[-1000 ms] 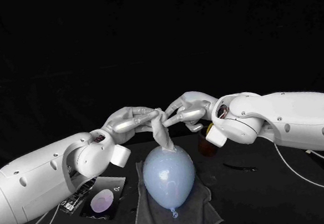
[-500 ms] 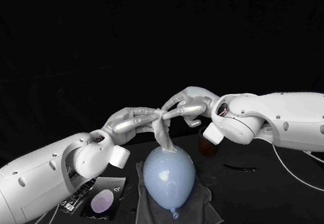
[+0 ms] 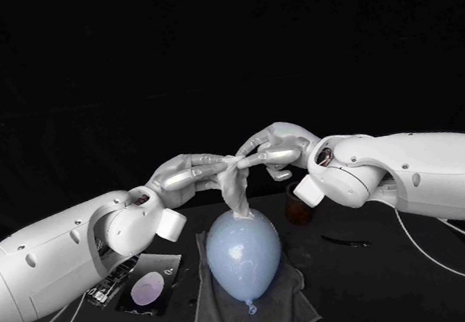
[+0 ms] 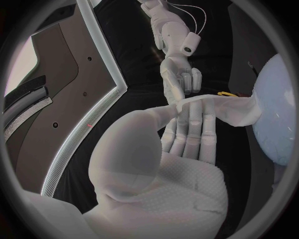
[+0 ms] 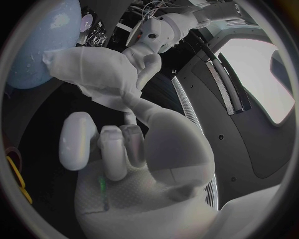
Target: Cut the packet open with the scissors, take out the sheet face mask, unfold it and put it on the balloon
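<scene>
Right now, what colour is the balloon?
The balloon is pale blue; the head view shows it best.

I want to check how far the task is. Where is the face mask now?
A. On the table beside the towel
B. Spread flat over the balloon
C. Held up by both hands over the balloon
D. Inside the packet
C: the mask, not yet spread out, hangs from the left hand and the right hand over the balloon.
</scene>
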`<state>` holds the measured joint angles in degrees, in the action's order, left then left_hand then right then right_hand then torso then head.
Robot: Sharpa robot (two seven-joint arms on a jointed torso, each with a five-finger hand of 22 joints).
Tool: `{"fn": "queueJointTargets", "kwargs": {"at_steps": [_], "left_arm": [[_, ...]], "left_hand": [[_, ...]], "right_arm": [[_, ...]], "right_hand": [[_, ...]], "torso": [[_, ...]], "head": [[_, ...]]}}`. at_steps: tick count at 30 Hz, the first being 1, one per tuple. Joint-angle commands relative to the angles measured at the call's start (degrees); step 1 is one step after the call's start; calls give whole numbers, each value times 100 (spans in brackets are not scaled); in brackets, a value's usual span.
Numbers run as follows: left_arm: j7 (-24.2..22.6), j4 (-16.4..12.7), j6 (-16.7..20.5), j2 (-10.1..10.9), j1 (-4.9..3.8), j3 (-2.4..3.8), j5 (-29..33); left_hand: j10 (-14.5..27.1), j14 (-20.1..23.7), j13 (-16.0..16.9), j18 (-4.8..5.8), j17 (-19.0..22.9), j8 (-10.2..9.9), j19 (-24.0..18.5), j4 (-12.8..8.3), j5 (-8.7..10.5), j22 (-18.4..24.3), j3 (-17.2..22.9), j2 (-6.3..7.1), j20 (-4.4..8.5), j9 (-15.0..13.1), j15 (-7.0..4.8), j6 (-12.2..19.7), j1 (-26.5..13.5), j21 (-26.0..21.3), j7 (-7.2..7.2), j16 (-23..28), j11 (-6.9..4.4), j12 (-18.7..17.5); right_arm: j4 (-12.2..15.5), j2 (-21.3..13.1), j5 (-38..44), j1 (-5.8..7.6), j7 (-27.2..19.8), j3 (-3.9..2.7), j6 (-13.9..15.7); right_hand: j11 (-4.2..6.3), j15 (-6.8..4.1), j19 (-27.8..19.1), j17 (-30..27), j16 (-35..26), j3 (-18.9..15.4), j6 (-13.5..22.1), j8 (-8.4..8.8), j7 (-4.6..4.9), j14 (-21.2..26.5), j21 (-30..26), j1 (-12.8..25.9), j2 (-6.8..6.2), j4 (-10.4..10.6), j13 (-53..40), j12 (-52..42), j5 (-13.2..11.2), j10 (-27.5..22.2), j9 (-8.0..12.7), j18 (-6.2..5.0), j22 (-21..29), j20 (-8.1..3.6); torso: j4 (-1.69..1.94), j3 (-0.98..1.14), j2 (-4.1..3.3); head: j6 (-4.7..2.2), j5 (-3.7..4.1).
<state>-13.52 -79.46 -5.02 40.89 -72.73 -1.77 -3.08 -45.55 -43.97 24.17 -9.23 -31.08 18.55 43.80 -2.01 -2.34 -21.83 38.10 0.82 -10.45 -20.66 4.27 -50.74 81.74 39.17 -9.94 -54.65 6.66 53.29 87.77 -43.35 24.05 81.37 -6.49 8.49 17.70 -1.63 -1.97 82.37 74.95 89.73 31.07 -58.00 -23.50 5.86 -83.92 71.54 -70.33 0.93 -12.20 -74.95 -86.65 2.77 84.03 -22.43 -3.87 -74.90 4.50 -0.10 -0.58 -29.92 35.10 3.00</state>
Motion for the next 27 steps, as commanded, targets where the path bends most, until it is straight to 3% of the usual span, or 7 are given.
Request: {"fn": "queueJointTargets", "kwargs": {"at_steps": [1, 12, 17, 20, 21, 23, 27], "left_arm": [[-56, -2, -100, 10, -3, 6, 77], [90, 0, -288, 20, -3, 6, 20], [165, -1, -406, 14, -3, 6, -86], [219, -4, -444, 12, -3, 6, -173], [248, -6, -450, 13, -4, 6, -214], [293, -9, -441, 15, -4, 6, -262], [372, -3, -366, 19, -4, 6, -330]], "left_hand": [[55, 58, 32, -60, -29, -32, -56, -422, -36, -28, 486, 17, 4, 19, 2, 42, -82, 45, 7, -71, -1, 78], [198, 191, 141, -84, -96, -143, -123, -464, -38, -141, 839, 113, 1, 137, 13, 114, -269, 226, -34, -334, 20, 352], [253, 231, 112, -11, -38, -190, -220, -541, -38, -182, 769, 486, -68, 186, 42, 167, -521, 275, -80, -317, 11, 354], [162, 222, 89, 15, -47, -165, -298, -113, -54, -89, 210, 833, -144, 175, 137, 176, -1263, 128, -106, -381, 102, 377], [150, 243, 77, -65, -52, -139, -244, 146, -32, 99, -155, 992, -204, 164, 114, 219, -1576, -123, -50, -449, 68, 412], [174, 289, 60, -140, -38, -74, -19, 493, -57, 378, -569, 1079, -298, 143, 100, 235, -1767, -461, -5, -531, 36, 464], [184, 306, 43, -143, 3, 52, 318, 1183, -38, 689, -1187, 1190, -278, 106, 85, 188, -2132, -820, -13, -625, 42, 550]], "right_arm": [[39, -30, -66, -1, -93, -5, -43], [62, -39, 138, -1, -43, -6, 140], [105, -26, 542, -1, 110, -6, 217], [128, -21, 720, -1, 173, -6, 294], [138, -21, 781, -1, 196, -6, 333], [148, -23, 847, -2, 222, -6, 378], [168, -29, 923, -2, 244, -7, 405]], "right_hand": [[41, -36, 7, 1505, 27, 51, -26, -51, -12, -608, 31, -40, 0, -11, -1294, -41, 5, 435, -11, 3, -987, -52], [45, -43, 2, 1505, 27, 66, -28, -76, -17, -608, 17, -26, -12, -17, -1288, -31, 2, 430, -34, 1, -984, -61], [52, -48, 11, 1505, 27, 91, -27, -95, -23, -608, 36, -28, -10, -28, -1290, -33, 3, 432, -52, 5, -990, -68], [57, -54, 15, 1505, 27, 114, -29, -111, -28, -608, 43, -28, -12, -38, -1293, -38, 2, 435, -68, 7, -993, -74], [58, -55, 18, 1505, 27, 121, -29, -117, -29, -608, 50, -27, -13, -42, -1295, -40, 2, 437, -73, 8, -995, -76], [60, -57, 21, 1505, 27, 130, -30, -123, -31, -608, 55, -26, -13, -45, -1294, -39, 2, 436, -79, 9, -996, -78], [62, -59, 23, 1505, 27, 139, -30, -129, -32, -608, 59, -25, -15, -49, -1293, -37, 2, 436, -84, 10, -998, -80]], "torso": [[0, 3, -1], [0, 2, 1], [0, 3, -2], [2, 1, -2], [3, 1, -2], [5, -1, -4], [5, -1, -3]], "head": [[-1, -6], [-1, -7], [-3, 0], [1, 2], [8, 1], [8, -2], [12, -3]]}}
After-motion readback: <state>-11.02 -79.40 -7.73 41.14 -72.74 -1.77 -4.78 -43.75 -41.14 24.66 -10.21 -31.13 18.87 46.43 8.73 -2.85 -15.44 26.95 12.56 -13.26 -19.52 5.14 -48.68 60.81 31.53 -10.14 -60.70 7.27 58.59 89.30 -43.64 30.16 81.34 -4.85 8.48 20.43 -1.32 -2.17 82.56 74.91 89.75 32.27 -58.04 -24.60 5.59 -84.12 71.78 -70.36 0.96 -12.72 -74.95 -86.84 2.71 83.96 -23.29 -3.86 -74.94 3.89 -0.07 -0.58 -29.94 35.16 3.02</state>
